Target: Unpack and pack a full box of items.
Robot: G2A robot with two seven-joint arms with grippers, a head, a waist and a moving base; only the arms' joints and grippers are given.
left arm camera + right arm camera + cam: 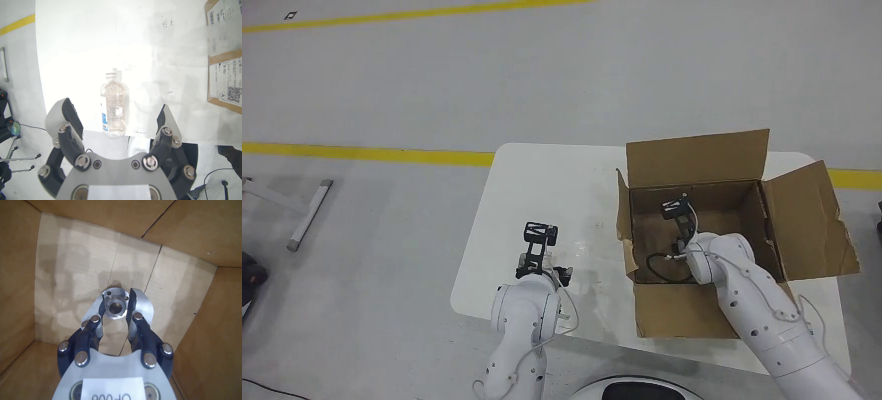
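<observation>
An open cardboard box [697, 160] stands on the right half of the white table [542, 180]. My right gripper [677, 210] is down inside it. In the right wrist view that gripper [116, 304] is open around a round metal flange [115, 310] with a centre bore, which lies on the box floor [75, 266]. A clear, capped plastic bottle [114, 91] lies on the table with its neck pointing away and its base past the near edge. My left gripper [115, 111] hangs open above the bottle, one finger on each side. It sits at the table's front left [539, 238].
The box flaps [812, 220] stand spread outward, and its labelled outer wall [225, 79] faces the left arm. Bare tabletop [113, 37] stretches between the bottle and the box. A metal stand [307, 205] lies on the floor to the left, past the table's rounded edge.
</observation>
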